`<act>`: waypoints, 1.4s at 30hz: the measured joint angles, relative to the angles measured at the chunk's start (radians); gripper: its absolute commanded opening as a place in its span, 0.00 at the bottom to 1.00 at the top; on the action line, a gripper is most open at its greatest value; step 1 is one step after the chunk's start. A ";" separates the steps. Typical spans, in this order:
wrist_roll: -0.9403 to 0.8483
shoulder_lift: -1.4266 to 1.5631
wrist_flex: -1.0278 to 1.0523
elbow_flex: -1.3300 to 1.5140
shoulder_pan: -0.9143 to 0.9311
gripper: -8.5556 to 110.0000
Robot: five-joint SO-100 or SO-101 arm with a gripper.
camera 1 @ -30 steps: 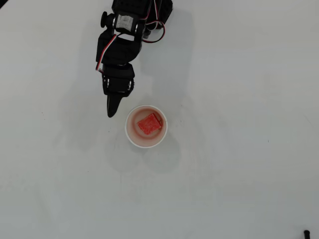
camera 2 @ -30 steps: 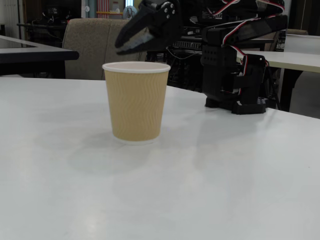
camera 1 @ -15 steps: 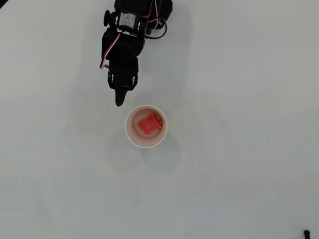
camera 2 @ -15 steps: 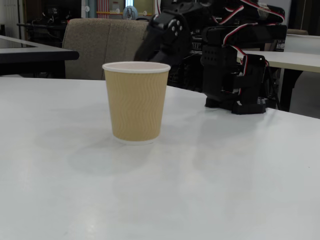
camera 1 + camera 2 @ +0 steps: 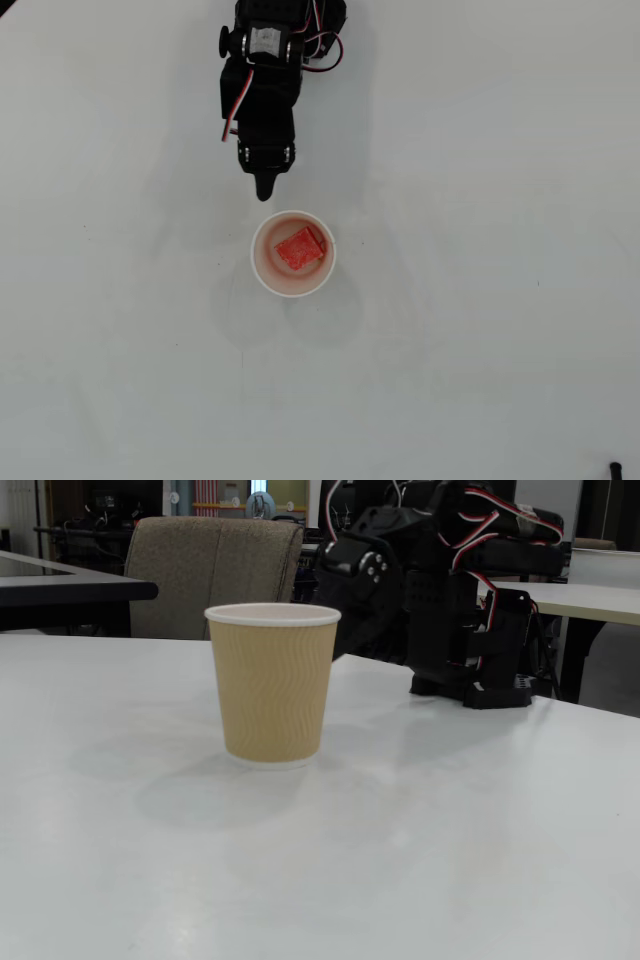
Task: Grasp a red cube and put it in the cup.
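1. Your red cube (image 5: 299, 248) is lying on the bottom of the cup (image 5: 262, 272), slightly toward the rim on the arm's side in the overhead view. The fixed view shows only the cup's tan ribbed wall (image 5: 272, 685), so you cannot confirm the cube from there.

2. What has changed over the last second is the arm, not the load. The gripper (image 5: 265, 190) sat off the cup's upper-left side a second ago, and it has since swung round and pulled back toward the base, so its tip now points at the cup from just beyond the rim, apart from it.

3. In the fixed view the gripper (image 5: 345, 630) has dropped from above rim height to behind the cup, partly hidden by the cup wall.

4. The jaws look closed together with nothing between them in the overhead view, coming to one narrow black point.

5. Cup and cube have held their places throughout; the cup stands upright near the middle of the table (image 5: 480, 330), well away from every edge.

6. You can judge the placing as done. The shut gripper is now lining up low behind the cup, and the one risk is a nudge against the cup while the arm moves.
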 measured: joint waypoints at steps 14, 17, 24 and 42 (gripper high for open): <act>0.034 0.014 0.006 0.055 -0.014 0.07; 0.043 0.014 0.006 0.058 -0.046 0.07; 0.086 0.014 0.006 0.061 -0.094 0.07; 0.163 0.014 -0.031 0.063 -0.126 0.07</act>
